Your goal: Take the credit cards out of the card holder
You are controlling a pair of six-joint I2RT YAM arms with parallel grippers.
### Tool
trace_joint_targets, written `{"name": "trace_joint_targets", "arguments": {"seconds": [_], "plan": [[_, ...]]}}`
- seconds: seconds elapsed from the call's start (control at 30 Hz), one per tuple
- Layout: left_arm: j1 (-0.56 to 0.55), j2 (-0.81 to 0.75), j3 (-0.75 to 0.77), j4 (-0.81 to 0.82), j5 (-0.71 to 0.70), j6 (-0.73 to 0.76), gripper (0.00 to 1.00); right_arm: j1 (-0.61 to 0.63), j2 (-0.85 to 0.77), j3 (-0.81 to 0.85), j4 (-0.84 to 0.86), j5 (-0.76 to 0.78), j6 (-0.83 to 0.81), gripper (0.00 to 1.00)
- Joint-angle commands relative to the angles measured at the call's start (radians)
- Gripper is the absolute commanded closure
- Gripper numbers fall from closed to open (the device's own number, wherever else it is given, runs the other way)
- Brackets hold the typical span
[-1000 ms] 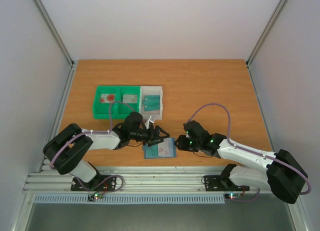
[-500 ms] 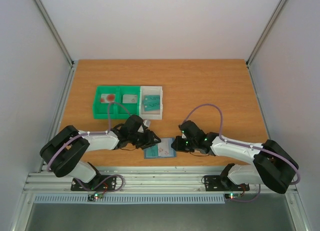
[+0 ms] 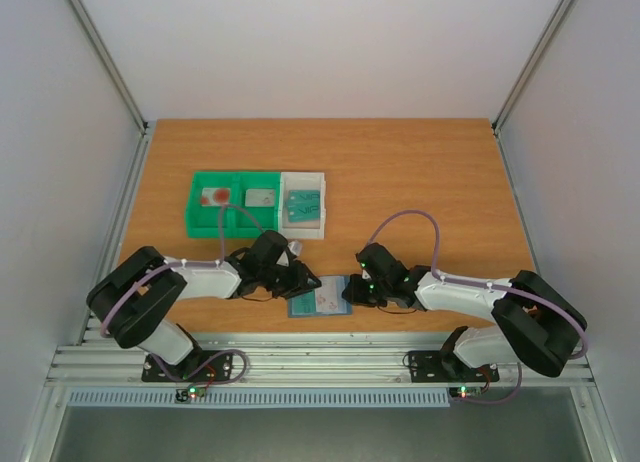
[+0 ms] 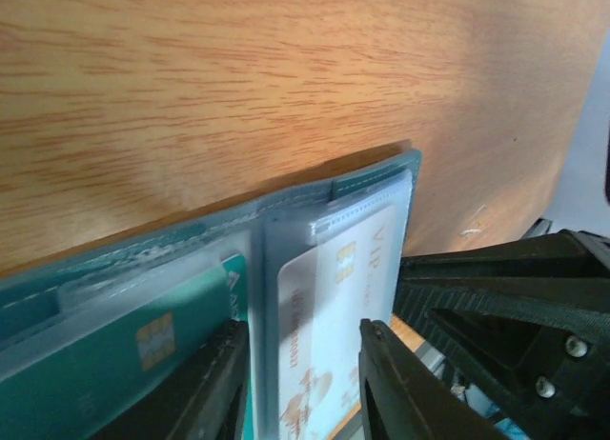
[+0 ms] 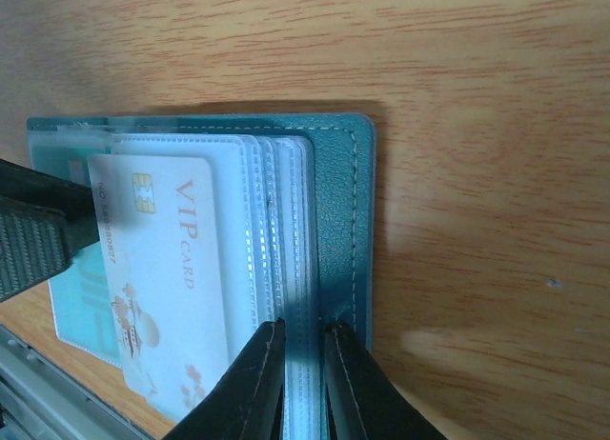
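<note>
**Card holder open at the desk's near edge, fingers at both sides**

In the overhead view, the card holder [image 3: 320, 300] lies open at the lower middle of the desk [image 3: 420, 172]. Both arms meet over it, but their black bodies hide the grip there. At upper left are a green tray [image 3: 236, 219] and a white tray [image 3: 303, 177] holding cards.

The right wrist view shows the right fingers [image 5: 253, 392] drawn close together. They are still closing, one at each side of the clear sleeves' right edge. A pale VIP card [image 5: 162, 259] sits to the left of them.

The left wrist view shows the left fingers [image 4: 386, 392] standing apart, one at each long side of that pale card. Whether they press it cannot be told. This view also shows a teal card [image 4: 143, 345] clearly, tucked in the neighbouring sleeve at lower left.
</note>
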Motion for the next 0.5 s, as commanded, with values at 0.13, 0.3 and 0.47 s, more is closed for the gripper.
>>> {"name": "trace_joint_targets", "arguments": {"seconds": [0.13,0.3,0.47], "plan": [[0.003,0.071,-0.021,0.211,0.076,-0.056,0.86,0.006,0.032,-0.041,0.012,0.017,0.02,0.86],[0.003,0.04,-0.023,0.154,0.038,-0.049,1.0,0.006,0.025,-0.041,0.003,0.031,0.014,0.86],[0.003,0.026,-0.022,0.117,0.021,-0.035,1.0,0.005,0.023,-0.042,-0.001,0.038,0.013,0.87]]}}
